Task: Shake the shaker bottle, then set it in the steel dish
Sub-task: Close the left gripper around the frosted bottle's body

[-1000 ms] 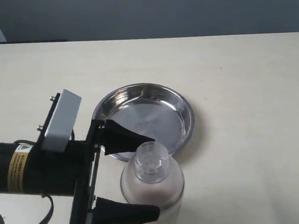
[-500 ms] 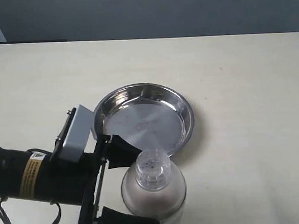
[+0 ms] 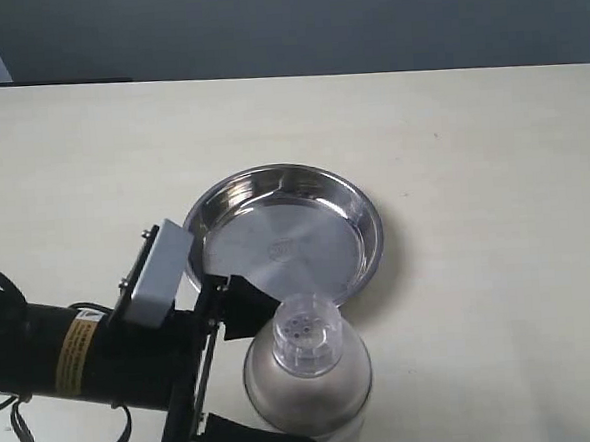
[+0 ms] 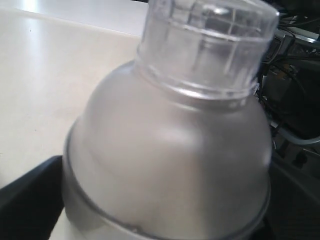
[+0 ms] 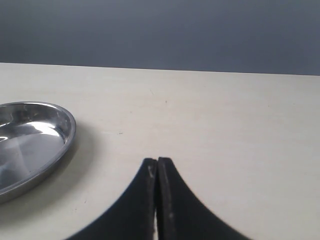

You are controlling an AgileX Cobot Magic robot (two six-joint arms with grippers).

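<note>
Black fingers (image 3: 242, 306) of the left claw (image 3: 290, 382) sit on either side of a clear plastic shaker bottle (image 3: 310, 390) with a frosted domed shoulder. Each finger is against a flank of the bottle, so the claw is clamped on its body. In the left wrist view the bottle (image 4: 170, 150) fills the space between the two fingers (image 4: 25, 200), which meet it low on the body, below the dome. Its small round clear cap (image 3: 305, 331), pierced with a few holes, points up, and the bottle is upright over the pale cream bench (image 3: 469, 120). A dull pinkish fill shows through the frosted wall.

A round, shallow, shiny steel dish (image 3: 371, 226) lies flat on the bench just past one finger of the left claw, on the side away from the other finger. The bottle is outside the dish, close beside its rim.

The right claw (image 5: 156, 162) has its two dark fingers pressed together at the tips, with nothing between them. It sits high over bare bench (image 5: 225, 125). The dish (image 5: 70, 131) is ahead of it and off to one side, well apart.
</note>
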